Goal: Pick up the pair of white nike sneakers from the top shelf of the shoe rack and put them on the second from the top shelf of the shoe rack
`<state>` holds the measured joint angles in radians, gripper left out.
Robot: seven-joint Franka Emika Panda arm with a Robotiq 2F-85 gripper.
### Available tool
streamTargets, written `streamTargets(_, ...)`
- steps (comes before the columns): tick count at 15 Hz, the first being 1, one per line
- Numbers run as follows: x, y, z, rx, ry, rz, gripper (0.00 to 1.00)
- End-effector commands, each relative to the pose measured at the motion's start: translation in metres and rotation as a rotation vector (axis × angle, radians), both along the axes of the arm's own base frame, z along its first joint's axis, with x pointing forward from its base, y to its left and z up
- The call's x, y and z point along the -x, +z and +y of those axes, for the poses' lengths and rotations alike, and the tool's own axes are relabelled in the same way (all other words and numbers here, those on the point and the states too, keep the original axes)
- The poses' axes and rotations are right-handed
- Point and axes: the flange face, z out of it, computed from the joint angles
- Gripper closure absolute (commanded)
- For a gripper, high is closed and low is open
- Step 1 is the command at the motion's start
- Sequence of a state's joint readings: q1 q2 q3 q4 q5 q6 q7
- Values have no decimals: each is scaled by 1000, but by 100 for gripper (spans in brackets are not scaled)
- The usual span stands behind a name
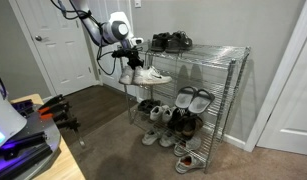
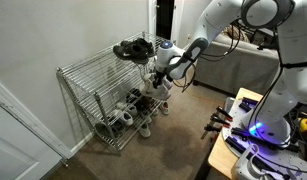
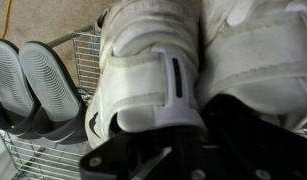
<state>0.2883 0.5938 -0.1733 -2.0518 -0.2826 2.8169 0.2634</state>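
Observation:
The pair of white Nike sneakers (image 1: pixel 144 73) hangs from my gripper (image 1: pixel 128 52) at the open end of the wire shoe rack (image 1: pixel 231 62), about level with the second shelf from the top. In the other exterior view the gripper (image 2: pixel 167 64) holds the sneakers (image 2: pixel 158 82) just off the rack's (image 2: pixel 83 85) end. In the wrist view the white sneakers (image 3: pixel 153 70) fill much of the frame. The dark gripper fingers (image 3: pixel 179 126) are clamped on their heels. I cannot tell whether the soles touch the shelf.
Black shoes (image 1: pixel 171 41) sit on the top shelf, also seen in an exterior view (image 2: pixel 133 48). Grey slippers (image 3: pixel 33 85) and several other shoes (image 1: pixel 178 115) fill the lower shelves. Shoes (image 1: pixel 155 137) lie on the floor. A door (image 1: pixel 63 40) stands beside the rack.

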Motion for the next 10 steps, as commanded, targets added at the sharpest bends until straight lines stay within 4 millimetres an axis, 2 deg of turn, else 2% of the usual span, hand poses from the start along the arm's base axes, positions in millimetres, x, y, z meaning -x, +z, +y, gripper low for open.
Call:
streamTargets(1,-1,0,-1,0,-2,0,90)
streamTargets(7,-1,-3,-2,2,-4,4,90)
streamTargets(8,-1,-3,-2,2,-4,4,94)
streamTargets(10,0,-16,1,-33,-24,-27,94)
